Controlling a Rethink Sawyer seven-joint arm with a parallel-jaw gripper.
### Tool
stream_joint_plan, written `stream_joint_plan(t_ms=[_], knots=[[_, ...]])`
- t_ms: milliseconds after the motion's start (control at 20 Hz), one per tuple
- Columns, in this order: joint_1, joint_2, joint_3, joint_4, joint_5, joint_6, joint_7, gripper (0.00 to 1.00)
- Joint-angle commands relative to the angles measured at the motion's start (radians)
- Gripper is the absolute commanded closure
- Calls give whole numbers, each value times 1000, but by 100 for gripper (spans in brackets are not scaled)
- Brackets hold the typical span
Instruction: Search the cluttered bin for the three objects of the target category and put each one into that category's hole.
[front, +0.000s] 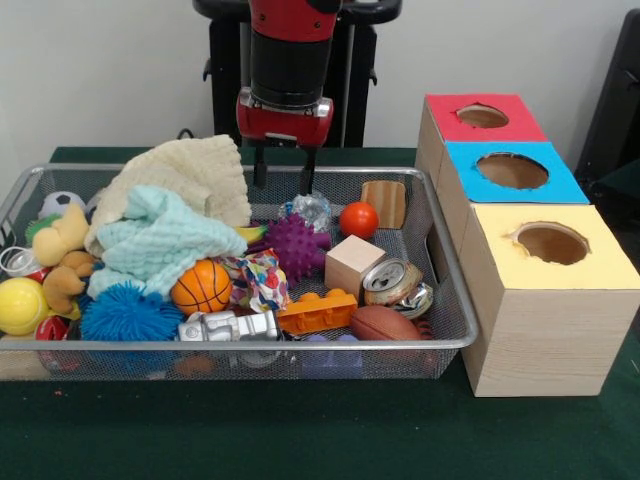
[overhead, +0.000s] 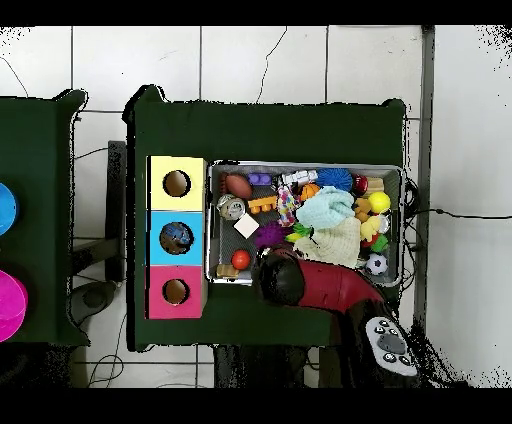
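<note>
My gripper (front: 283, 170) hangs open over the back of the wire mesh bin (front: 455, 335), its two dark fingers (front: 308, 170) apart with nothing between them. Just in front of and below it lie a crumpled foil piece (front: 314, 209) and a purple spiky ball (front: 295, 245). To its right sit a red ball (front: 358, 219) and a wooden block (front: 385, 202). Three boxes with round holes stand right of the bin: red (front: 482, 116), blue (front: 512, 170), yellow (front: 552, 243). In the overhead view the arm (overhead: 283, 280) covers the gripper at the bin's (overhead: 403, 225) lower edge.
A cream knit cloth (front: 195, 175) and a teal knit cloth (front: 155, 240) are piled on the left. Around them lie an orange basketball (front: 201, 286), blue spiky ball (front: 128, 315), wood cube (front: 352, 262), crushed can (front: 392, 281), brown football (front: 385, 323), orange brick (front: 317, 312) and plush toy (front: 62, 250).
</note>
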Motion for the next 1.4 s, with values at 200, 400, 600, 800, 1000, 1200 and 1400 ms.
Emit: stream_joint_plan(t_ms=[200, 400, 600, 800, 1000, 1200, 1400], knots=[[-211, -5, 201, 105, 30, -57, 102, 0], [-231, 12, 218, 105, 22, -56, 112, 0], [-238, 13, 231, 119, 33, -41, 130, 0], [-250, 19, 248, 127, 60, -14, 145, 0], [-261, 25, 267, 148, 78, -14, 156, 0], [-265, 13, 285, 188, 91, -32, 167, 0], [-263, 0, 298, 202, 111, -24, 171, 0]])
